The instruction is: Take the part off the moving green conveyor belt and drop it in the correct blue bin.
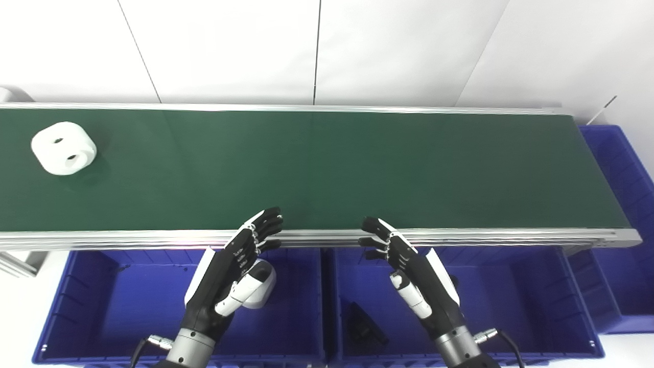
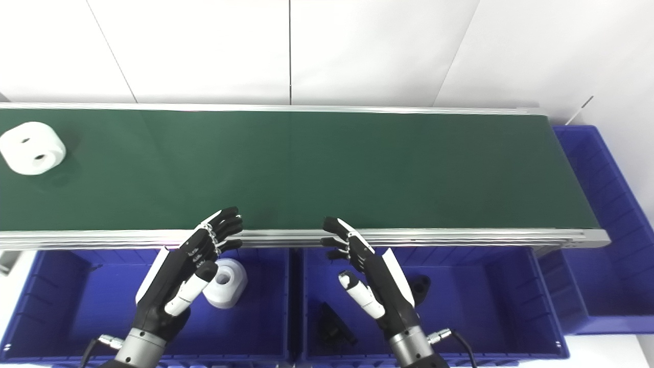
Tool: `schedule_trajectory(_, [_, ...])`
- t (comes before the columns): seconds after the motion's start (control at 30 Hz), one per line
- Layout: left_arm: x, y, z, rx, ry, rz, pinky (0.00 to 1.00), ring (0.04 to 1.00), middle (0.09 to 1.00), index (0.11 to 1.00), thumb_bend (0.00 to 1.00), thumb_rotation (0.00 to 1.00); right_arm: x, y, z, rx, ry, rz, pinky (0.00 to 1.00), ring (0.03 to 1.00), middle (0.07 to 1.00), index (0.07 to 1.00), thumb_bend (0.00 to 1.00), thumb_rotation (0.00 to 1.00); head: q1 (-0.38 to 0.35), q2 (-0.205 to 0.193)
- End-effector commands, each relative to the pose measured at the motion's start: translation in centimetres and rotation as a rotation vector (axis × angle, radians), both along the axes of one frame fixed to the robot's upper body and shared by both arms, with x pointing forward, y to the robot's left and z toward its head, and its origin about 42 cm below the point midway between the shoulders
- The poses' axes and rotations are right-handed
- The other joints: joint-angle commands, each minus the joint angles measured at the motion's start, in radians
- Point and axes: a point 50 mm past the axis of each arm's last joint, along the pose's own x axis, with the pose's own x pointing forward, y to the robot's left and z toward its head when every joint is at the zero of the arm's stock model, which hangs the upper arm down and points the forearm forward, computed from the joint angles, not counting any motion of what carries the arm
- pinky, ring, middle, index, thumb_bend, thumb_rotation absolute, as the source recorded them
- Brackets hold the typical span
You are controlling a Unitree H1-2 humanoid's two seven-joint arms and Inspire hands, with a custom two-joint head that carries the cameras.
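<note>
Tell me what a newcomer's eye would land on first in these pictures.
First the white part with two holes, alone at the far left of the long green conveyor belt. Next the two black-and-white hands, left hand and right hand, both open and held over the blue bins at the belt's near rail. A similar white part lies in the left bin and dark parts in the middle one.

White panelled wall [image 1: 230, 46] behind the work area.
Thin dark seams divided the panels; lighting was even, possibly from overhead.
</note>
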Motion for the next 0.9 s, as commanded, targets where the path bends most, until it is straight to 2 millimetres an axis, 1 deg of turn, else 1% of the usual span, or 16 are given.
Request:
schedule_trajectory(0.0, [0.26,0.01,0.6,0.003,-0.033,-0.014,0.81,0.877,0.876,0.878,0.71,0.77,0.19,0.07,0.63,0.014,-0.034,-0.002,0.72,0.807,0.889,0.893,0.78,0.98,0.001,0.001])
schedule_trajectory(0.33, [0.28,-0.03,0.48,0.012,-0.031,-0.02,0.81,0.876,0.877,0.875,0.7,0.76,0.21,0.03,0.55,0.023,-0.028,0.004,0.71,0.797,0.906,0.896,0.78,0.97,0.002,0.001])
schedule_trajectory(0.6, [0.27,-0.15,0.47,0.012,-0.028,-0.02,0.8,0.877,0.878,0.876,0.7,0.76,0.23,0.02,0.45,0.017,-0.027,0.005,0.7,0.785,0.893,0.896,0.78,0.97,0.003,-0.001])
schedule_trajectory(0.87, [0.3,-0.14,0.39,0.012,-0.026,-0.022,0.81,0.879,0.879,0.879,0.71,0.76,0.31,0.03,0.34,0.02,-0.029,0.008,0.7,0.788,0.904,0.895,0.78,0.97,0.004,-0.003])
